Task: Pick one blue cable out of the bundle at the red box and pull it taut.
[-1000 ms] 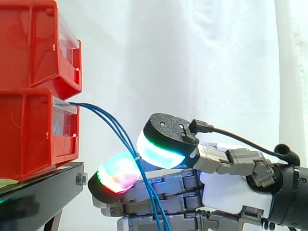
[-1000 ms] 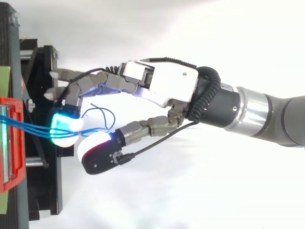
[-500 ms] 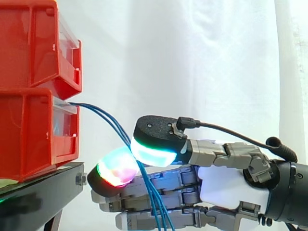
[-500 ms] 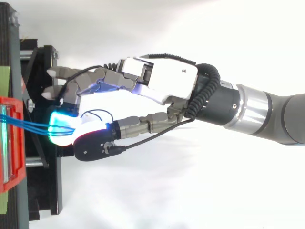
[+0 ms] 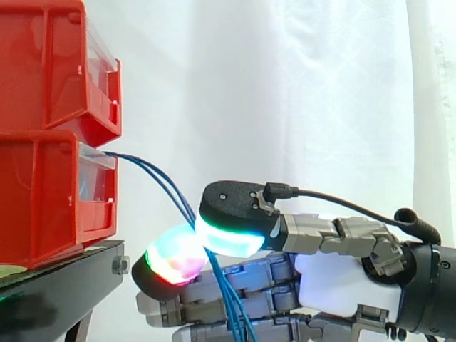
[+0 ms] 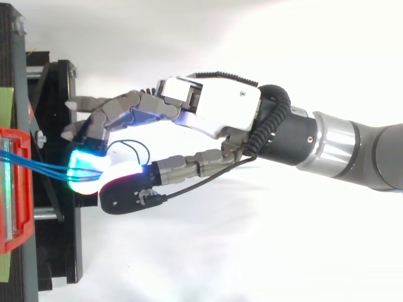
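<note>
Pinching blue cables [image 6: 44,168], the hand [image 6: 214,110] hangs just off the red bin [image 5: 43,199] edge.

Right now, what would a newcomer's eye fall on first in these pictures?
First the glowing fingers of the hand, low in the middle of the side view, pinching the blue cables. Those cables climb left into the lower of two stacked red bins at the left edge.

Robot hand [image 6: 214,110]: white palm shell, grey jointed fingers [image 6: 135,112], thick black-backed pads [image 5: 174,254] glowing cyan, green and red; the arm [image 6: 371,157] behind it is silver, then dark grey
</note>
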{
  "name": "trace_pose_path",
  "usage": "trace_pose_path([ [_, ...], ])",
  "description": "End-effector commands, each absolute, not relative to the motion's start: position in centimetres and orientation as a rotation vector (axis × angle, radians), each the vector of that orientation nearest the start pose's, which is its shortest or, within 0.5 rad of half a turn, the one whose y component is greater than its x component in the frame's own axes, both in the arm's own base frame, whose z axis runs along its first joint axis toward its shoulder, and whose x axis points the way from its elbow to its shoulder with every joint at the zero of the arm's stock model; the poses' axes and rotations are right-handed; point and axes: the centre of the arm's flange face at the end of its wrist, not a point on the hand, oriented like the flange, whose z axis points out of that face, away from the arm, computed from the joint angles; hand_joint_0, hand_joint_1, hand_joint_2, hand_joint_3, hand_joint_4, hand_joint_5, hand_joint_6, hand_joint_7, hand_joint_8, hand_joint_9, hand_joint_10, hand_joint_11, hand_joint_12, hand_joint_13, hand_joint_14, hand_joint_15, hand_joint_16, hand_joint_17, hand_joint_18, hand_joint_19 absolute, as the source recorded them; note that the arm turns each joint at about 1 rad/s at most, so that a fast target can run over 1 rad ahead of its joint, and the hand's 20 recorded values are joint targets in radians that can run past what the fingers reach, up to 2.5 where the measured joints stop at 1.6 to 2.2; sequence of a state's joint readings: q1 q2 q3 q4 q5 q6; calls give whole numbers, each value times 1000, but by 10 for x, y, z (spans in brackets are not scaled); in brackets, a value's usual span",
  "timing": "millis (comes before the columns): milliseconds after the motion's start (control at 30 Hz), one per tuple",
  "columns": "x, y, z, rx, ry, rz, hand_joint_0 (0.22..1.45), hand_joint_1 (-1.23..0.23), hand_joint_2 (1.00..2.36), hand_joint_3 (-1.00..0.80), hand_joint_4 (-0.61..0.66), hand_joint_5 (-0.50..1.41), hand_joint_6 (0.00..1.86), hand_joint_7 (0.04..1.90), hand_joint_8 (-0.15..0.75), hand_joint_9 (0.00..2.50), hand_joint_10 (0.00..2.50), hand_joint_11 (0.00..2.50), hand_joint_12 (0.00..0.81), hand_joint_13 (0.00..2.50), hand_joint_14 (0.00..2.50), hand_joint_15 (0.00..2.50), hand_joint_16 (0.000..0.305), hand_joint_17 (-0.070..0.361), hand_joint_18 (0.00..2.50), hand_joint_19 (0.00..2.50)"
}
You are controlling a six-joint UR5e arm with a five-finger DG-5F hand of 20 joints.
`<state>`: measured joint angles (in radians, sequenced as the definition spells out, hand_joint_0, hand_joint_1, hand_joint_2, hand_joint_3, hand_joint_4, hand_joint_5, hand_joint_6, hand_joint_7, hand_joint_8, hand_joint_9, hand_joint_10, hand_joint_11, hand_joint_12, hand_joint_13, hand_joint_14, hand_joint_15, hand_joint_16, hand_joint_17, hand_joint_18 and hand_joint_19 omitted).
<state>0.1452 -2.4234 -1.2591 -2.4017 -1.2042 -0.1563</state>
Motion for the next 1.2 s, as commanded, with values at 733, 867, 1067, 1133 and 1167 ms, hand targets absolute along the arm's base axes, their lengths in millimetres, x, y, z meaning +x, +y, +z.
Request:
trace_pose_path([
  [733,781,-56,171,1274,1036,1071,757,-940,1014,-306,74,-192,914,784,330,518,4,204,367,300,0,23,55,123,406,39],
  [867,782,-54,174,1275,1037,1078,769,-944,1009,-377,160,-191,920,875,327,521,4,207,366,301,0,24,54,122,410,50],
  [1067,786,-53,185,1287,1066,1068,655,-914,1001,-490,210,-188,912,851,327,498,4,196,367,263,0,36,54,122,367,70],
  [1133,786,-53,185,1293,1072,1064,609,-885,1000,-500,213,-188,897,851,326,487,4,199,369,251,1,44,55,124,351,86],
  [1167,786,-52,185,1292,1075,1063,592,-874,1000,-500,214,-187,895,838,328,485,4,198,369,247,1,43,55,125,343,94],
])
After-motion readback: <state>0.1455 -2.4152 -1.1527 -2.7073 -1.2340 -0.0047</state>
